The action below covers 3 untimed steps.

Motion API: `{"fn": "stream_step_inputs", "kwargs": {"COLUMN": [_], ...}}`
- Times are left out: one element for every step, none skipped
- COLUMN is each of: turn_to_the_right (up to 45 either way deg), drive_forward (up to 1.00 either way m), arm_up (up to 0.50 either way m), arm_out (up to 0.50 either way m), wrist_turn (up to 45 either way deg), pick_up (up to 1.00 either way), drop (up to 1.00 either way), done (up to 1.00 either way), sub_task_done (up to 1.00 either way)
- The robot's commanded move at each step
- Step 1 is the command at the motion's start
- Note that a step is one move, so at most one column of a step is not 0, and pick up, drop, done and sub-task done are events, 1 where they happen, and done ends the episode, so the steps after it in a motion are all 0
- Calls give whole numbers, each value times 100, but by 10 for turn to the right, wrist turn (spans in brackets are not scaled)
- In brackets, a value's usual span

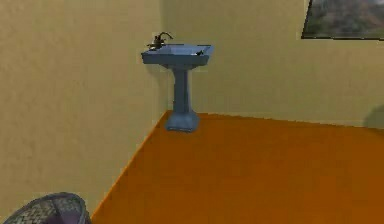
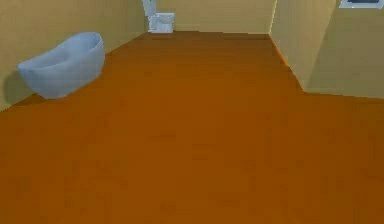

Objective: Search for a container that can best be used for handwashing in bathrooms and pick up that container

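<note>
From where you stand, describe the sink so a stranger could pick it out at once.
Find the corner where two yellow walls meet the orange floor. The sink stands there. Unlike the pale tub, it is deep blue, rises on a pedestal and carries a tap.

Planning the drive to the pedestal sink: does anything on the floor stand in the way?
Nothing visible does: bare orange floor runs up to the blue pedestal sink. A dark rounded object lies at the forward view's lower left, off that path.

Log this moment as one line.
room: bathroom | ahead: blue pedestal sink in corner, shape on its rim, too small to name | arm side: pale blue bathtub, white toilet
</note>
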Motion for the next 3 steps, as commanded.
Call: {"fn": "stream_step_inputs", "kwargs": {"turn_to_the_right": [0, 0, -450], "drive_forward": [100, 55, 0], "arm_up": [0, 0, 0], "arm_out": [0, 0, 0], "wrist_turn": [0, 0, 0], "pick_up": [0, 0, 0], "drop": [0, 0, 0], "done": [0, 0, 0], "sub_task_done": [0, 0, 0]}}
